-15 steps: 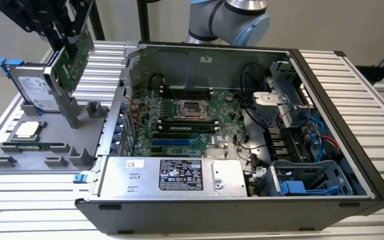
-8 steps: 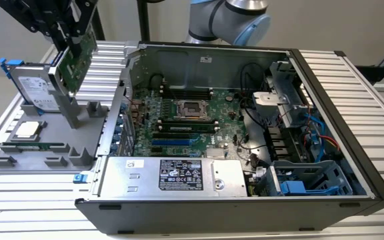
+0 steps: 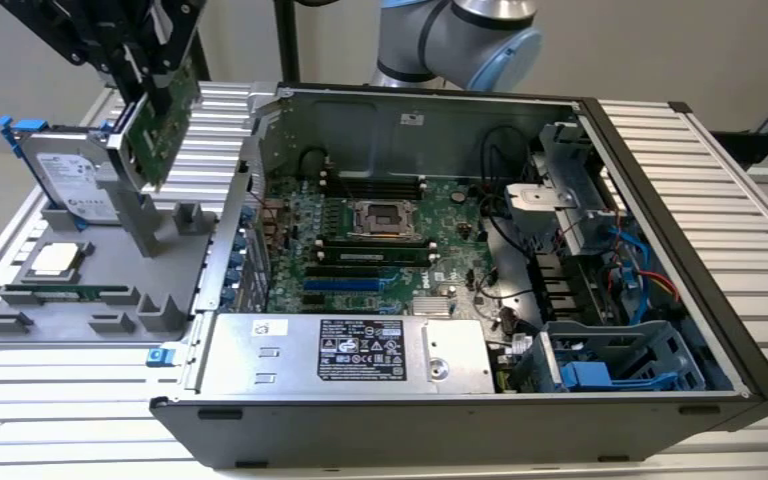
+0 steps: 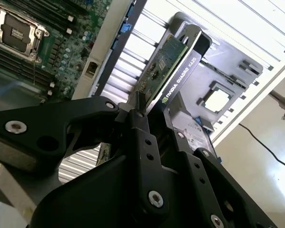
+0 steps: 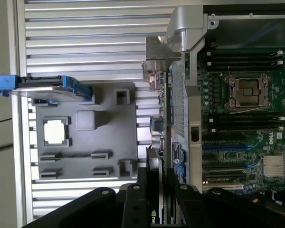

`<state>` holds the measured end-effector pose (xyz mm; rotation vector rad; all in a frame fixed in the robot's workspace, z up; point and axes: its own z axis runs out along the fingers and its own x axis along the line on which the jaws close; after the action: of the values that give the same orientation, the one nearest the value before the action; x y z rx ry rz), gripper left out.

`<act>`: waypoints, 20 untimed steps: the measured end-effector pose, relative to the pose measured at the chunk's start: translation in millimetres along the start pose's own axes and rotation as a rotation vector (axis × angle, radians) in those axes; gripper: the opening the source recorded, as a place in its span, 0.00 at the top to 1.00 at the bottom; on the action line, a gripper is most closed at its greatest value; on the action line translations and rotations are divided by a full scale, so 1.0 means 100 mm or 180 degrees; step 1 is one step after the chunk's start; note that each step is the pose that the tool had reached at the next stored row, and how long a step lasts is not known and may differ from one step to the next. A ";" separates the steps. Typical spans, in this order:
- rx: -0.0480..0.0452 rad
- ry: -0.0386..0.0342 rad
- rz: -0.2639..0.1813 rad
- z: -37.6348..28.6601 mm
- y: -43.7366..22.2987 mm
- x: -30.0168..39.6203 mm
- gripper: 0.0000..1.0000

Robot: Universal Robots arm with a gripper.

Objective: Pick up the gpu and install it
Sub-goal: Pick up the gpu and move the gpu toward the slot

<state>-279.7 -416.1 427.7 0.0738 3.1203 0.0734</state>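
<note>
While the black fingers (image 4: 141, 135) pinch its top edge, the gpu (image 3: 161, 112) hangs nearly upright over the gray holder (image 3: 37, 300) on the slatted surface (image 3: 37, 400), between the drive (image 3: 71, 175) and the open case (image 3: 424, 440).

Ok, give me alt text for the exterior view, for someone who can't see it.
The arm's gripper, fingers shut on the gpu, holds the card over a grey parts tray at the exterior view's left. Beside it, an open computer case lies with its motherboard exposed.
</note>
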 end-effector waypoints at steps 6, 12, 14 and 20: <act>0.0000 0.0000 0.0000 0.001 0.002 -0.045 1.00; 0.0000 0.0000 0.0000 0.002 0.004 -0.083 1.00; 0.0000 0.0000 0.0000 0.002 0.004 -0.095 1.00; 0.0000 0.0000 0.0000 0.003 0.006 -0.129 1.00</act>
<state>-266.8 -416.1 427.7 0.0738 3.1203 0.0734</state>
